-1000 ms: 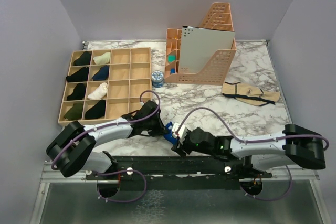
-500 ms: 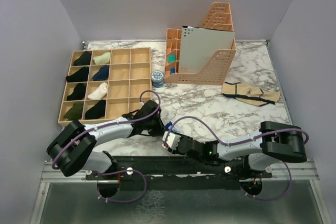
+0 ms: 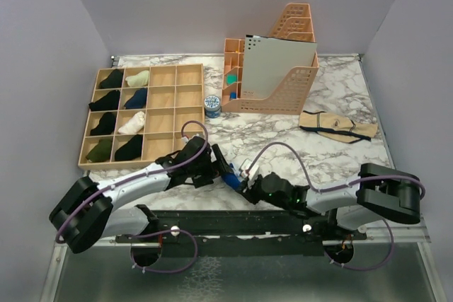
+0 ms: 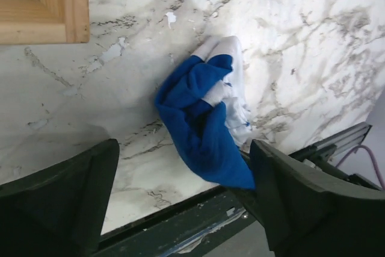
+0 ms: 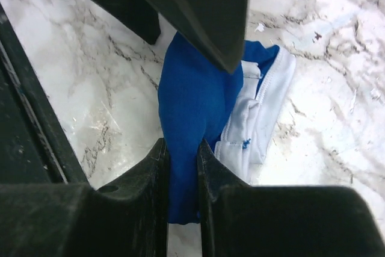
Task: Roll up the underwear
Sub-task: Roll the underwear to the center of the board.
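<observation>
Pinching the underwear by its blue fold in my right claw, jaws nearly closed on it; left claw straddles the underwear, spread wide, holding nothing.

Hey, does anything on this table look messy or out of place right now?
The blue and white underwear is a crumpled wad at the near edge of the table, not a neat roll, pinched by the right gripper. A tan garment lies loose on the right.

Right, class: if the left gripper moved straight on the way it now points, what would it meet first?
Probably the blue-and-white underwear, bunched just ahead between its open fingers; exact depth is unclear.
</observation>
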Motion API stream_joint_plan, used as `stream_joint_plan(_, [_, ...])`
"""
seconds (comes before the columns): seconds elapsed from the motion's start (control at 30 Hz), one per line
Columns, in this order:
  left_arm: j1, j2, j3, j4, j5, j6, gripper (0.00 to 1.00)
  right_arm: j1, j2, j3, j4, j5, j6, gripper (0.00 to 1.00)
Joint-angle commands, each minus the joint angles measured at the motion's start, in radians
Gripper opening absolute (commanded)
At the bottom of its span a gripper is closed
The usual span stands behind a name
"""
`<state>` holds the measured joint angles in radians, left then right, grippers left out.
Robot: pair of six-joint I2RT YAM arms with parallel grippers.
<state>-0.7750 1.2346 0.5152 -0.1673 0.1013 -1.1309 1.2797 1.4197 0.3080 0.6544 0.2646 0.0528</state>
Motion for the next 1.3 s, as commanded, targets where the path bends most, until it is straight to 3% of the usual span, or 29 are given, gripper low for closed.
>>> stream_joint_plan(0.0, [-0.004, -0.117, -0.022, -0.037, -0.081, -0.001, 0.99, -0.094, -0.036, -0.062, 0.178, -0.316, 0.228, 0.01])
stream_joint_plan(0.23, [-0.004, -0.250, -0.097, 0.045, -0.083, 0.022, 0.99, -0.262, 0.034, -0.140, 0.337, -0.485, 0.438, 0.01])
stream_joint_plan(0.43, [-0.006, -0.295, -0.206, 0.215, -0.020, 0.005, 0.99, -0.323, 0.122, -0.166, 0.407, -0.488, 0.599, 0.01])
stream_joint_plan(0.73, [-0.057, -0.175, -0.242, 0.405, -0.020, -0.030, 0.99, -0.373, 0.228, -0.201, 0.470, -0.441, 0.873, 0.00])
stream_joint_plan(0.97, [-0.108, -0.044, -0.225, 0.462, -0.060, -0.063, 0.99, -0.404, 0.291, -0.199, 0.484, -0.465, 1.007, 0.01])
stream_joint_plan(1.03, [-0.116, -0.008, -0.221, 0.499, -0.058, -0.068, 0.91, -0.417, 0.319, -0.202, 0.498, -0.475, 1.038, 0.01])
stream_joint_plan(1.1, [-0.122, 0.030, -0.225, 0.547, -0.061, -0.075, 0.86, -0.446, 0.367, -0.211, 0.557, -0.509, 1.075, 0.02])
stream_joint_plan(1.27, [-0.128, 0.144, -0.208, 0.597, -0.043, -0.099, 0.85, -0.516, 0.601, -0.228, 0.863, -0.641, 1.178, 0.02])
